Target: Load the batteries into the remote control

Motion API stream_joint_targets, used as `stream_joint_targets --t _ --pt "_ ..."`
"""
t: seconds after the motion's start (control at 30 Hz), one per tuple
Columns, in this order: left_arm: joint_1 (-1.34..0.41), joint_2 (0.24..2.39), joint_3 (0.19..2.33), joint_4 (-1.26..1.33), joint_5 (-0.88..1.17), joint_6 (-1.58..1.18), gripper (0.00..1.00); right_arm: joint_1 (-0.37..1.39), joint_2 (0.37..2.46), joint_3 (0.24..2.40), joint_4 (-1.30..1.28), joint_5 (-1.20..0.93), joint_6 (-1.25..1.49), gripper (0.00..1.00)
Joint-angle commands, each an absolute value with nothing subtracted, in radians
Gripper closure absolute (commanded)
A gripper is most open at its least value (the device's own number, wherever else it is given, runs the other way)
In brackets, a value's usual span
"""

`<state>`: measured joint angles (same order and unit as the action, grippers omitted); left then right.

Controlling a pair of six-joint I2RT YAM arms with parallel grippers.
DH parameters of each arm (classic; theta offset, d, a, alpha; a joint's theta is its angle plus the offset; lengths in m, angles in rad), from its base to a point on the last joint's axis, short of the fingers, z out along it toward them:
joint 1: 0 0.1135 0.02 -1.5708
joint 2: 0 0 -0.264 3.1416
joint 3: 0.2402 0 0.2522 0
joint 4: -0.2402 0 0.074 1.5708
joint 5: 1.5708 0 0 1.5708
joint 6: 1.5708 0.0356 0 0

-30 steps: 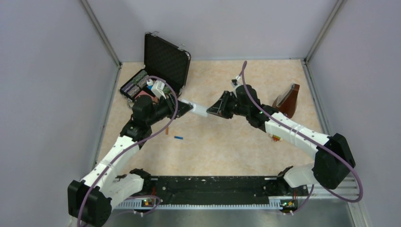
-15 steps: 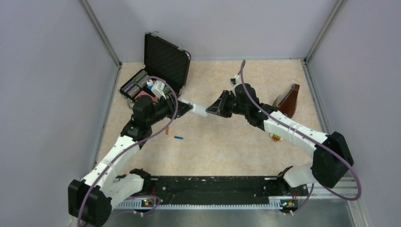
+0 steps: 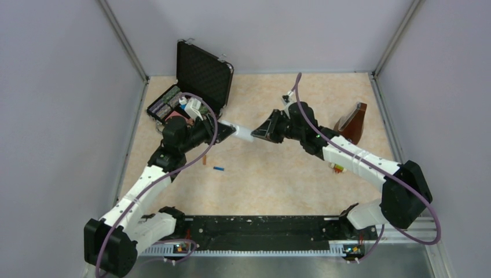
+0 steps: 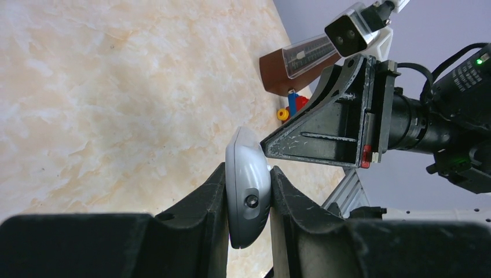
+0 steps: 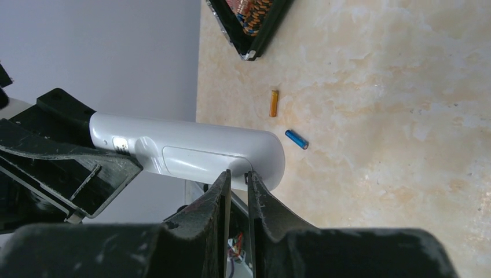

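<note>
Fingers of your left gripper (image 4: 246, 171) are clamped on one end of the remote control (image 5: 191, 150), which sticks out past the fingertips, clear of the tabletop (image 3: 278, 185). Straight ahead, your right gripper (image 5: 237, 175) meets the remote's free rounded end. It is closed to a thin slit with its tips against the remote's edge, and you cannot tell whether it pinches anything.

Below the two grippers, the orange battery (image 5: 274, 102) and the blue battery (image 5: 296, 139) lie on the tabletop, near each other but apart. Behind your left gripper stands an open black case (image 3: 200, 72). Beyond your right gripper are a brown wedge-shaped box (image 4: 295, 58) and some coloured toy blocks (image 4: 289, 107).

Both arms reach forward and inward. Only the right wrist view shows the panel outline on the remote.
</note>
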<state>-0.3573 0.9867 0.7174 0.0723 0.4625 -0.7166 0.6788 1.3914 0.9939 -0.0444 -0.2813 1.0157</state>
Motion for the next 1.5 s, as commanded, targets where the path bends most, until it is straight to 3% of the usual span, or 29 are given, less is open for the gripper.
stream_joint_targets --t 0.0,0.4,0.8,1.47 --pt "-0.367 0.991 0.735 0.168 0.526 -0.766 1.00 0.678 1.398 0.969 0.191 -0.399 1.092 0.85" --pt "-0.366 1.007 0.730 0.118 0.493 -0.734 1.00 0.674 1.416 0.906 0.451 -0.491 1.189 0.85" --pt "-0.367 1.088 0.748 -0.018 0.387 -0.633 1.00 0.671 1.448 0.923 0.476 -0.487 1.211 0.85" --pt "-0.366 1.253 0.828 -0.108 0.274 -0.578 1.00 0.625 1.561 1.015 -0.046 -0.243 0.911 0.80"
